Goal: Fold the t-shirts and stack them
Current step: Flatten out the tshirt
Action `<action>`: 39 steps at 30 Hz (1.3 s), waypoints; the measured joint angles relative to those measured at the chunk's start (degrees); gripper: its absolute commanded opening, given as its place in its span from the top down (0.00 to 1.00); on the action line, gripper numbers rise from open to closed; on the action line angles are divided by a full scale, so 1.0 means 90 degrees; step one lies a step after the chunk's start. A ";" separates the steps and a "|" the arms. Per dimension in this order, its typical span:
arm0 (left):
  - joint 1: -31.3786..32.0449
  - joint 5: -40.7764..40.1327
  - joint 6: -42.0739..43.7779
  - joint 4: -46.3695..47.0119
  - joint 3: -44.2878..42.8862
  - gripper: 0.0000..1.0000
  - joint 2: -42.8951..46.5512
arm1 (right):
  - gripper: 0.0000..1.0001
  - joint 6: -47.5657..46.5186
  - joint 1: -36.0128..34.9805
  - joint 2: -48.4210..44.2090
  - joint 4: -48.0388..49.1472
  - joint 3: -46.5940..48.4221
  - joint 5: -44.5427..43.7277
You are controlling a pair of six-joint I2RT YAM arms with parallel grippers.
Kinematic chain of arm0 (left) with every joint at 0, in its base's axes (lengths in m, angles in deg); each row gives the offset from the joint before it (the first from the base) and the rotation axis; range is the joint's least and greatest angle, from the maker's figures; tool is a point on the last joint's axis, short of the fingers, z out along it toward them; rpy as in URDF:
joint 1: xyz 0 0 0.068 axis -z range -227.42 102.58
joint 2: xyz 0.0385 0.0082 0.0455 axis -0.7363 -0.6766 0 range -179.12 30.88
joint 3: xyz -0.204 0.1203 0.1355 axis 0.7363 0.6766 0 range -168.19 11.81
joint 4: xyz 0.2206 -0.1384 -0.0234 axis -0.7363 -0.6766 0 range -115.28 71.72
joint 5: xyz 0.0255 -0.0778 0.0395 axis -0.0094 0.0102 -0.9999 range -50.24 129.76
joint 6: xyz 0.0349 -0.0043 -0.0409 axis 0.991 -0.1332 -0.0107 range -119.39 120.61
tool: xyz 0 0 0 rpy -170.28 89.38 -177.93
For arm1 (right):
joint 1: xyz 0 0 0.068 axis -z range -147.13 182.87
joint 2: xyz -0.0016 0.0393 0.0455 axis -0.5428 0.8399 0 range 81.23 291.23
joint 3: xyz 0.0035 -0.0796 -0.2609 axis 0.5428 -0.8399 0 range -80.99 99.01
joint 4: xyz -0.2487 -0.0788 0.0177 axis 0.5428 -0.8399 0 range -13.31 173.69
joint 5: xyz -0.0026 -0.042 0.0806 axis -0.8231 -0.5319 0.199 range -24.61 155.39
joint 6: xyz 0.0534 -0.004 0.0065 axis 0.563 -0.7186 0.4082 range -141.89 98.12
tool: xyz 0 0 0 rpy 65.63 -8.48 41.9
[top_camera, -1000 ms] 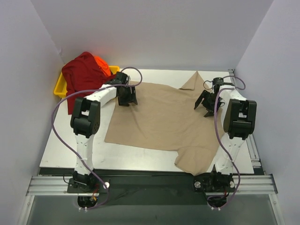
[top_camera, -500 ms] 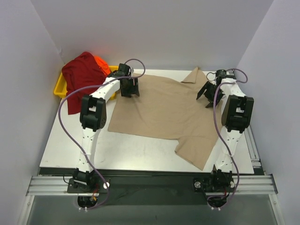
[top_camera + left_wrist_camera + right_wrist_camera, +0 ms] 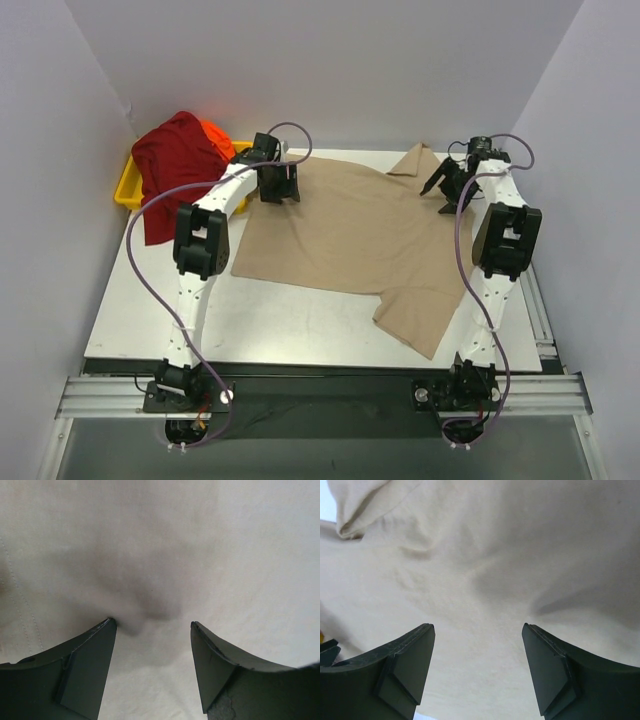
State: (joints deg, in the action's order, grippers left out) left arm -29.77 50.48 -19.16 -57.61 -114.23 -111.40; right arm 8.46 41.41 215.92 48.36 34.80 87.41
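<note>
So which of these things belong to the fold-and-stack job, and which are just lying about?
Job:
- tan t-shirt, spread on the table
- dark red t-shirt, heaped over the tray
- orange t-shirt, behind the red one
- left gripper and right gripper, both open over the tan shirt

Lying about:
- yellow tray

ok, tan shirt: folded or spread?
Spread. The tan shirt lies open and mostly flat on the table, with one sleeve sticking out and a fold near the right gripper.
</note>
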 measured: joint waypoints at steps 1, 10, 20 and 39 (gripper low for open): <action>0.0005 -0.0005 0.0002 0.0010 0.0022 0.28 0.0051 | 0.28 -0.0012 0.0000 -0.0017 0.0005 0.0007 0.0046; 0.0075 -0.0512 0.0083 0.0493 0.2446 0.32 0.2623 | 0.28 -0.0216 -0.0063 -0.1086 0.0046 -0.0784 0.0199; -0.0007 -0.1540 -0.0289 0.1001 0.6448 0.39 0.5139 | 0.29 -0.0287 -0.0289 -0.3128 0.0333 -0.3349 0.0204; -0.0529 -0.2093 -0.0590 0.1022 0.7698 0.56 0.5557 | 0.29 -0.0374 -0.0291 -0.4558 0.0629 -0.5552 0.0146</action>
State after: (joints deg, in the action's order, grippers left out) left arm -34.53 31.64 -24.47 -48.41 -44.95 -61.39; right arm 5.10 38.78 174.90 54.02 -15.16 88.72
